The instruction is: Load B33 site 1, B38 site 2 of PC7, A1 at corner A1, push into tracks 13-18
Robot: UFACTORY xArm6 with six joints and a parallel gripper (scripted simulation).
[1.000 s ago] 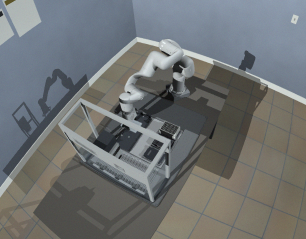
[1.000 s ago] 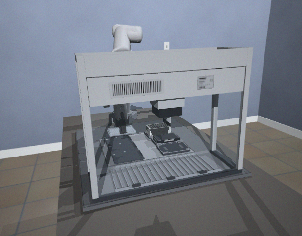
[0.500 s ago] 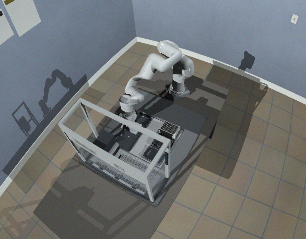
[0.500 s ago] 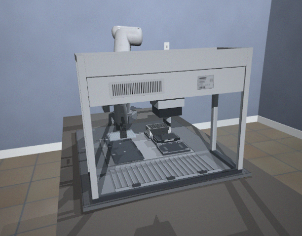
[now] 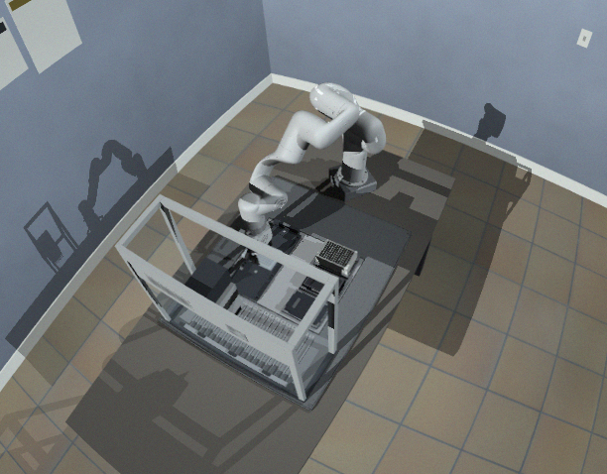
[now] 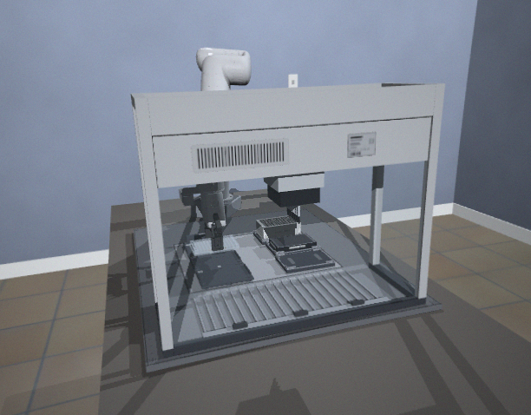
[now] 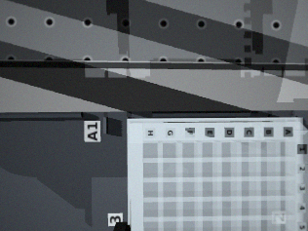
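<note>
My gripper (image 6: 217,238) is shut on B38 (image 7: 214,174), a white 96-well plate, and holds it low over the near-arm end of the dark carrier PC7 (image 6: 221,267) on the apron. In the wrist view the fingers are hidden. The plate's column letters run H to A from left to right, so its A and 1 labels meet at its top right corner. The carrier's A1 mark (image 7: 92,131) lies just left of the plate's top left corner, and a site mark 3 (image 7: 115,219) lies below it. The deep-well block B83 (image 6: 275,222) sits in nest S1. The dark B33 (image 6: 292,243) sits in S2. Nest S3 (image 6: 304,260) is empty.
The white instrument frame (image 6: 288,129) arches over the deck, with posts at the corners. A dark head (image 6: 295,189) hangs under it above the nests. The ribbed loading rails (image 6: 284,299) lie beyond the apron, with small dark lamps along their far edge.
</note>
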